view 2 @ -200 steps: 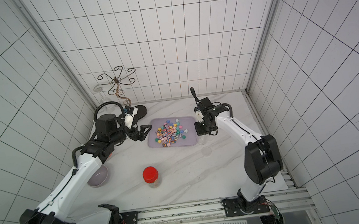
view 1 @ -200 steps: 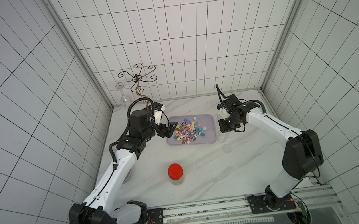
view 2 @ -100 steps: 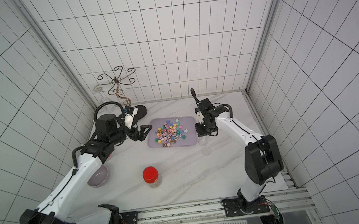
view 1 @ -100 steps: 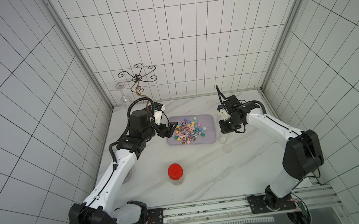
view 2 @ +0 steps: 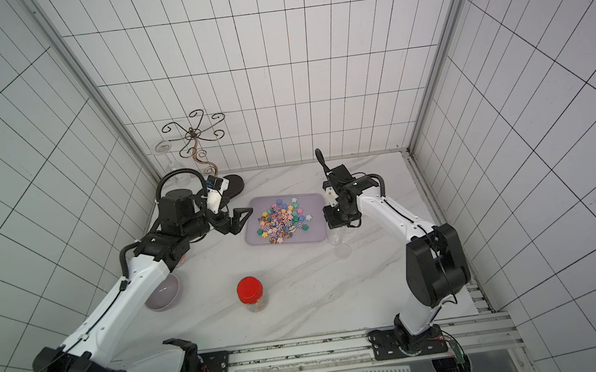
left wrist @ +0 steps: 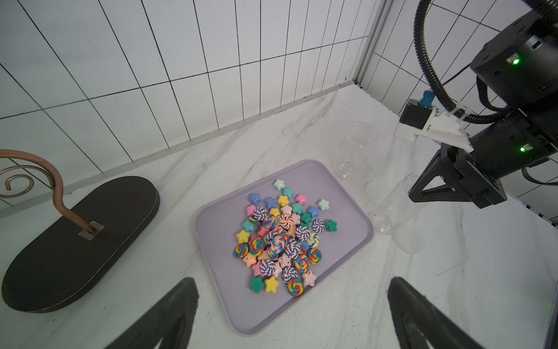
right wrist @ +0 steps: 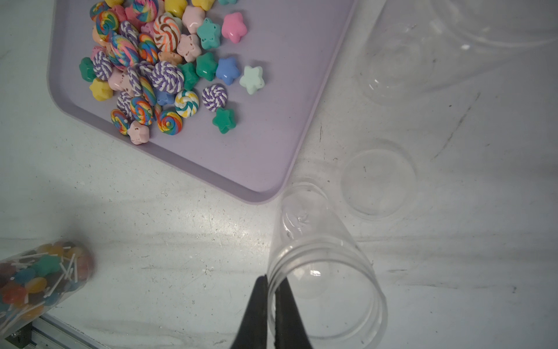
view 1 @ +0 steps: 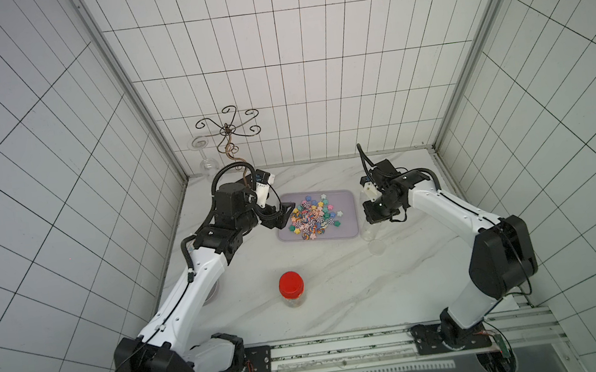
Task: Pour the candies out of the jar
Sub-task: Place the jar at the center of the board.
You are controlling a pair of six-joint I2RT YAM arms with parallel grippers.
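Pinching: my right pincer is closed almost all the way on the rim of the empty clear jar, one finger inside the mouth and one outside.
Jar: mouth up, just beside a corner of the lilac tray. I cannot tell whether its base sits flat on the bench.
Other arm: my left pincer is spread wide and holds nothing, at the far side of the tray from the jar.
Candies: the candies, stars and striped swirls, lie heaped on the tray, none off it that I can see.
Progress: I judge this jar emptied. A red-lidded jar of sweets stands well apart from the tray, unopened.
Risk, release: if I let go while the base is off the bench, the light jar could topple against the tray rim.
Risk, withdrawal: my inner finger could catch the rim on the way up and drag the jar over.
Risk, neighbour: the clear lid lies just beyond the tray corner, so a tipping jar could knock it away.
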